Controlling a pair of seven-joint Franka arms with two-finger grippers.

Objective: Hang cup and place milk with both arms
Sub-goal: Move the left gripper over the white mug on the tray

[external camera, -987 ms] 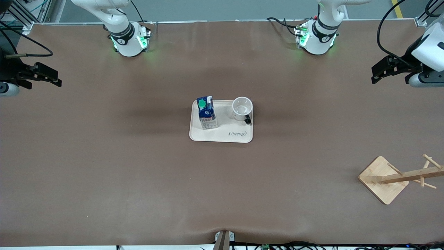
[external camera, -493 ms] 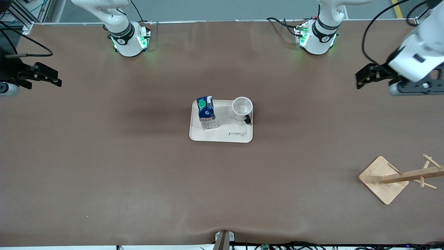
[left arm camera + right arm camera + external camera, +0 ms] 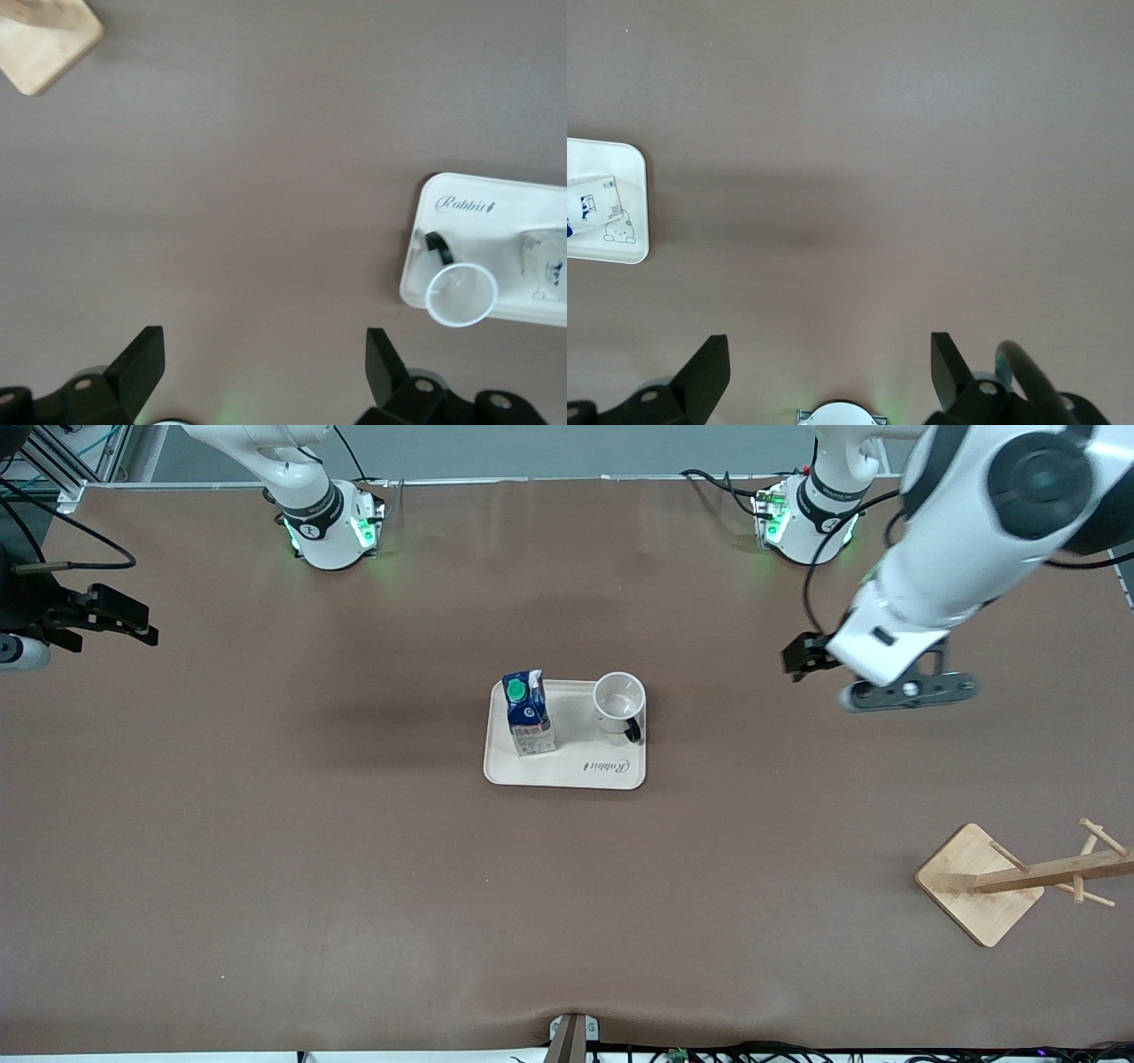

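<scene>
The white cup (image 3: 619,701) with a black handle stands upright on a white tray (image 3: 567,772) at mid-table. The blue and white milk carton (image 3: 527,714) with a green cap stands on the same tray, toward the right arm's end. My left gripper (image 3: 798,658) is open and empty over bare table, between the tray and the left arm's end. In the left wrist view the gripper (image 3: 264,354) sees the cup (image 3: 460,295), the tray (image 3: 496,212) and part of the milk (image 3: 545,266). My right gripper (image 3: 142,627) waits open at the right arm's end; the right wrist view (image 3: 830,354) shows the tray corner (image 3: 638,208) and the milk (image 3: 594,205).
A wooden cup rack (image 3: 1005,880) with pegs on a square base stands near the front camera at the left arm's end; its base corner shows in the left wrist view (image 3: 44,40). Brown mat covers the table. Cables lie along the table's edge by the arm bases.
My left arm has swung in from the table's end toward the tray, its gripper still open. The right arm, cup and milk have not moved.
</scene>
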